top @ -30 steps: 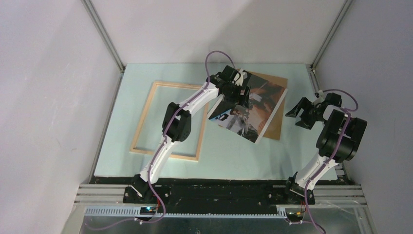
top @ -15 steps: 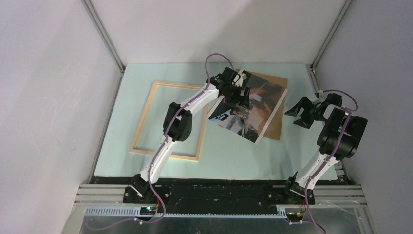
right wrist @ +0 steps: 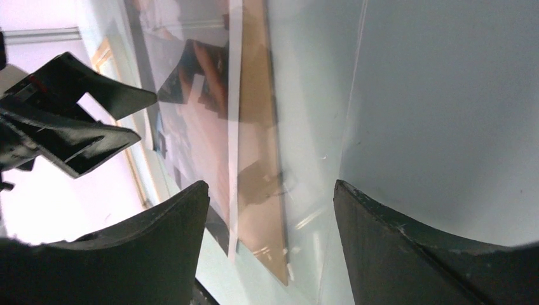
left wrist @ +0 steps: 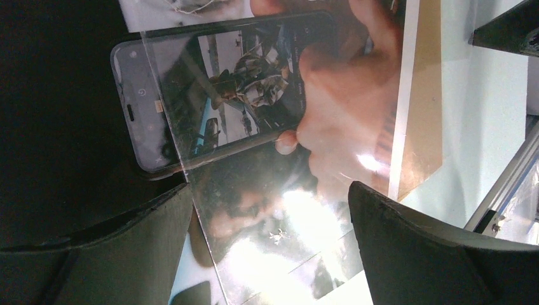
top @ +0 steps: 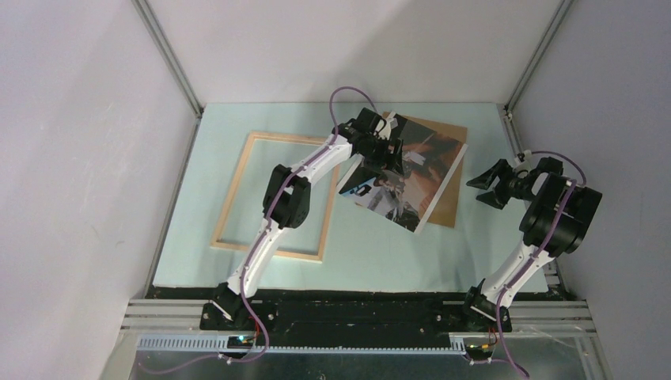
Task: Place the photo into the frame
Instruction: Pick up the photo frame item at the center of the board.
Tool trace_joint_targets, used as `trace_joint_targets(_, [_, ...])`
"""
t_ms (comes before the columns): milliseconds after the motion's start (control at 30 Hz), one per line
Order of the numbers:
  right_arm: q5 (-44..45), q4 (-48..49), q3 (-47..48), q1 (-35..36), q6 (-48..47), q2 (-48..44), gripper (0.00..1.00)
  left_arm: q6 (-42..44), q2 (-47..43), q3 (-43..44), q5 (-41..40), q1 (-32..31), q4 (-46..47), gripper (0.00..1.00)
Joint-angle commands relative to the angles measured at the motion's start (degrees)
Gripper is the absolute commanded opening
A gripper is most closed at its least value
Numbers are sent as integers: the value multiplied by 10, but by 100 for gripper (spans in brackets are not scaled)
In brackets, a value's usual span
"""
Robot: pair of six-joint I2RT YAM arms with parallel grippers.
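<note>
— Left gripper (left wrist: 268, 190)?
— Jaws wide, empty, poised over the photo (top: 431, 170), near its left edge.
— Its lie?
— Face up on the brown board (top: 451, 207), skewed; long sides run far-right to near-left. The frame (top: 266, 252) lies to its left.
— Room?
— The right gripper (top: 480, 190), parted and empty, is off the right edge; bare table (top: 380, 253) lies nearer.

A: Where is room around the photo (top: 411, 178)?
B: Bare table (top: 380, 245) on its near side and to its right, short of the right gripper (top: 479, 192). The left arm (top: 312, 165) reaches over its left edge; the frame (top: 232, 190) lies beyond.
</note>
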Motion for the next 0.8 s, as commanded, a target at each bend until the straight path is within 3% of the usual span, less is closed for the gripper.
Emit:
trace_joint_targets(0, [-112,-13,6,-3,6,5,74,-12,5,-23,40,-16,-4,97])
trace_joint_targets(333, [-184,-28,0,-11,-31,-9,68,-5,-4,-30,42,-16,-3,97])
trace_joint_targets(767, [-255,-10,-6,-21,-22,6,51,8,-24,-55,59,-16,-2,96])
